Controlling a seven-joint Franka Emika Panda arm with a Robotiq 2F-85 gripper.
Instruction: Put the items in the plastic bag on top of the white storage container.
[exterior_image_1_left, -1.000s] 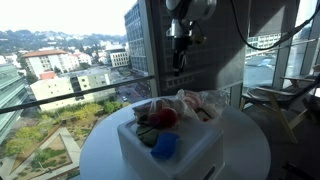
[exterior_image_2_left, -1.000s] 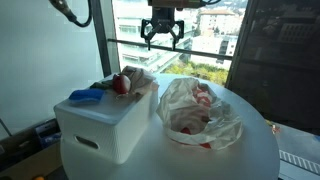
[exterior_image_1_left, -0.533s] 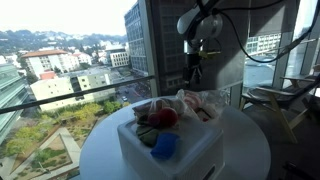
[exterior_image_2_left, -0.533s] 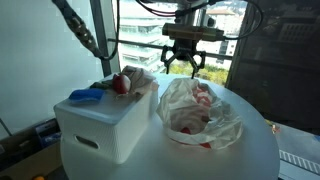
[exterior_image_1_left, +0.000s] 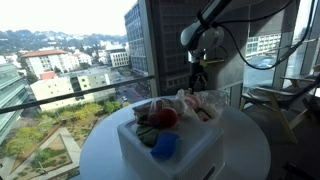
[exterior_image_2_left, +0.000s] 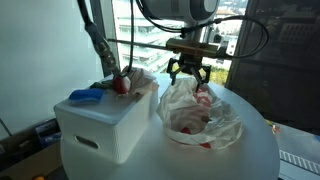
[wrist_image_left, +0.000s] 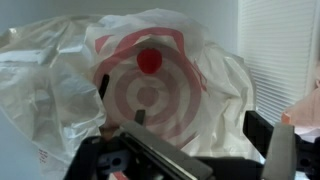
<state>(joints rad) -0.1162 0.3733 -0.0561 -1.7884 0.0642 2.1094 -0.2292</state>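
1. While the bag (exterior_image_2_left: 200, 118) lay crumpled on the round table (exterior_image_2_left: 255, 152), just beside the white bin (exterior_image_2_left: 105, 128), it kept the same place and folds as a second before.
2. The items also stayed put on the bin's lid: a red round thing (exterior_image_2_left: 120, 84) near the back edge and a blue thing (exterior_image_2_left: 87, 96) towards the front, with a dark piece between them and a pinkish one behind the red thing.
3. The gripper (exterior_image_2_left: 187, 74) had come down from high against the window to hang just above the bag, and its jaws were spread wide with nothing between them, as before.
4. Seen from the wrist, the bag carried a print of red rings around a red dot (wrist_image_left: 149, 61); faint reddish marks near its lower edge were too blurred to read.
5. Beyond the table, the window (exterior_image_1_left: 70, 50) showed city buildings.
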